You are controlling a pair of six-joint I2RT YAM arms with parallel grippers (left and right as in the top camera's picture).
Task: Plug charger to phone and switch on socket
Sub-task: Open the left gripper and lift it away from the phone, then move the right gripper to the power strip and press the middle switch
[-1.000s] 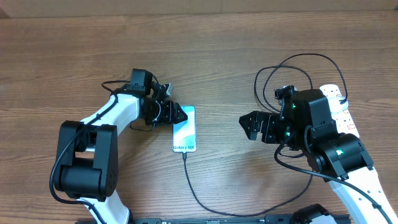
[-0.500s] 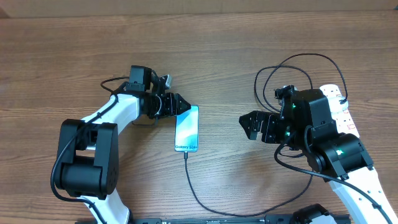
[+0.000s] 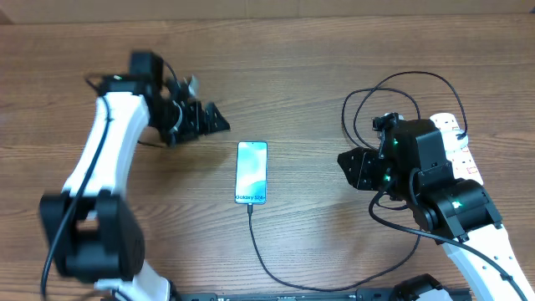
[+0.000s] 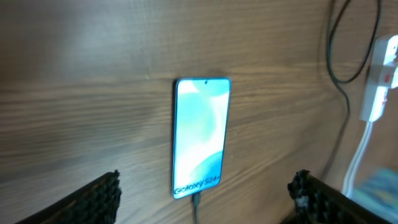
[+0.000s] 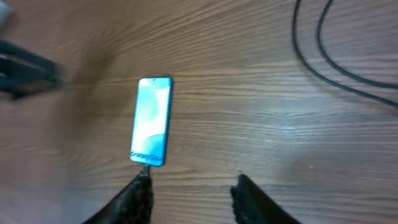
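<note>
The phone [image 3: 251, 172] is lying mid-bench [image 3: 318, 50], the charger [image 3: 276, 269] joining its near end, while the left gripper [image 3: 213, 119] is hovering wide-spread and empty toward the far edge and the right gripper [image 3: 347, 167] is hanging half-spread, empty.

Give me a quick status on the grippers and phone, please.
Left gripper jaws open, empty. Right gripper jaws part open, empty. Charger plugged into phone. Nothing in the way.

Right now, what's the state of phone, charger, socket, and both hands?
phone: flat on table, screen lit, free.
charger: tip at phone's bottom port, looks plugged; cable slack.
socket: partly behind right arm, switch state unreadable.
left hand: open, empty, apart from phone.
right hand: fingers apart, empty.
</note>
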